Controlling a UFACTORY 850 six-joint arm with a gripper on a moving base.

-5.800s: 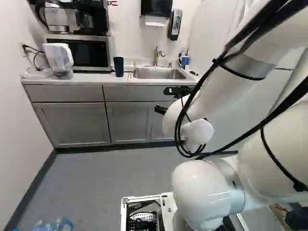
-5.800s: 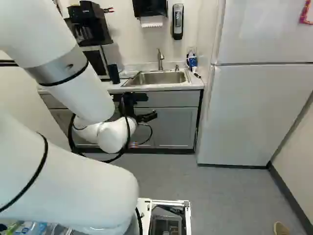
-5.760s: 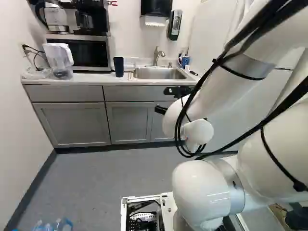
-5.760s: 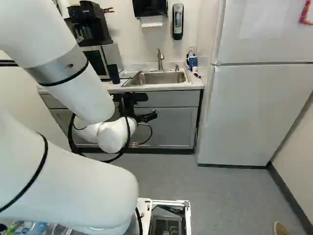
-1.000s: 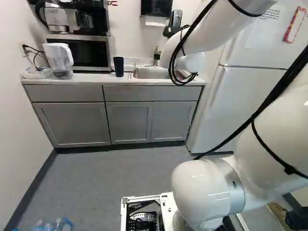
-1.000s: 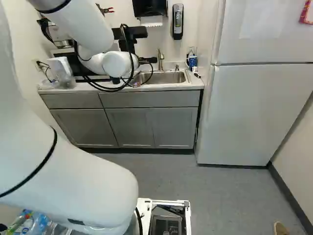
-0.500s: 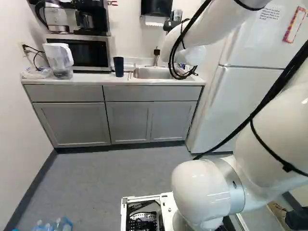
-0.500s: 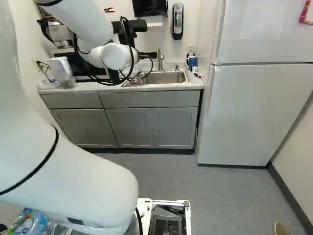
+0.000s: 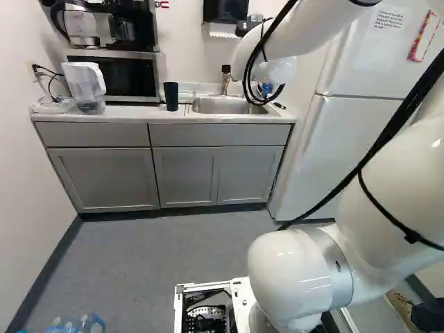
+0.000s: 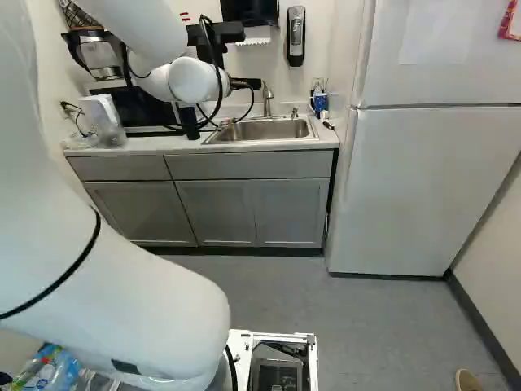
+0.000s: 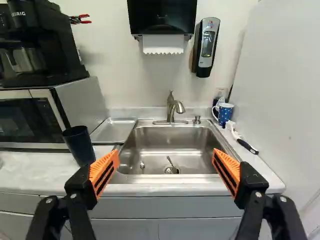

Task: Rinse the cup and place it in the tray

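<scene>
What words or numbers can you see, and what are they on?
Coffee maker: pale lettering, a brand name, which I leave unread.
White sheet on the fridge: black print, too small to read.
Red-edged paper, also on the fridge: too blurred to read.
Wall dispenser: small marks on its front, too small to read.

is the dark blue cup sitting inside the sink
No, the dark blue cup stands on the counter beside the metal tray, outside the sink.
</scene>
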